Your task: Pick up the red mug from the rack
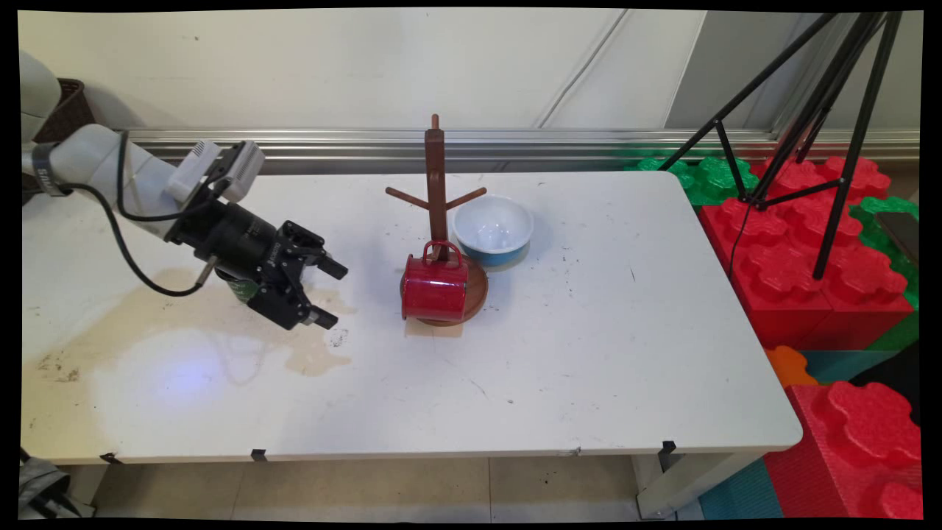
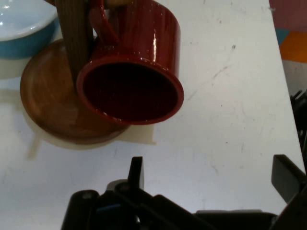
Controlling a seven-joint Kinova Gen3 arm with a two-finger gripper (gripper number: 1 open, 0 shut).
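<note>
Across the whole main view spreads the white table (image 1: 603,353), stained brown toward nine o'clock. Off its three o'clock edge sit big red and green foam blocks (image 1: 802,258), with a black tripod (image 1: 824,132) standing on them. Near the table's middle rises a brown wooden mug tree (image 1: 436,184) on a round base; in the hand view the base (image 2: 45,96) lies at about ten o'clock. A red mug (image 1: 434,289) hangs on its side from a peg above that base, handle toward the post, its open mouth turned to nine o'clock, toward the claw; the hand view looks straight into the mouth of the mug (image 2: 129,93). At two o'clock from the mug, just beside the tree's base, stands a bowl (image 1: 492,230), white inside and blue outside. At nine o'clock from the mug, near but apart from it, hangs the black gripper (image 1: 330,293), fingers spread wide and holding nothing, above the stained patch.
</note>
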